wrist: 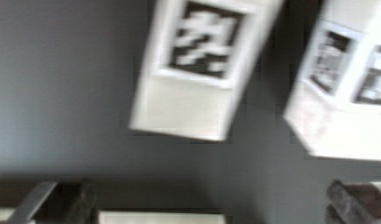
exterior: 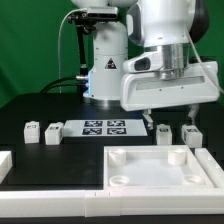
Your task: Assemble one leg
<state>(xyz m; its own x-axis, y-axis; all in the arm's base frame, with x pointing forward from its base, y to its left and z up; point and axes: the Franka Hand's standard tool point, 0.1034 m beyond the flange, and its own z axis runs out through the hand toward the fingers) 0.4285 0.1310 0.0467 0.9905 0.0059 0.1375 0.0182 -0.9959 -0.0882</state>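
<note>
Where the gripper [exterior: 169, 117] hangs: low over the black table [exterior: 35, 110], just behind the two white blocks on the exterior view's right and touching neither.
Jaws: spread wide with nothing held; in the wrist view the dark fingertips [wrist: 45, 200] stand far apart, with bare table and a strip of white between them.
Leg: the leg [exterior: 163, 131] sits on the table below the gripper, just behind the tabletop's rear rim, with a tag on its top face.
Leg in wrist view: a long white block with a black-and-white tag near one end fills the middle of the picture, standing upright on the dark surface; it is most likely this leg, though the match is not certain.
Neighbour leg: a second leg [exterior: 190, 133] stands near the first, towards the exterior view's right, apart from it.
Other legs: two more legs [exterior: 42, 130] sit side by side on the exterior view's left, well apart from the gripper.
Tabletop: the large white tabletop [exterior: 205, 170] lies in front, open side up, with round holes at its corners.
Marker board: the marker board [exterior: 104, 127] lies flat between the two pairs of legs.
Arm: the arm [exterior: 105, 60] stands behind the marker board.
</note>
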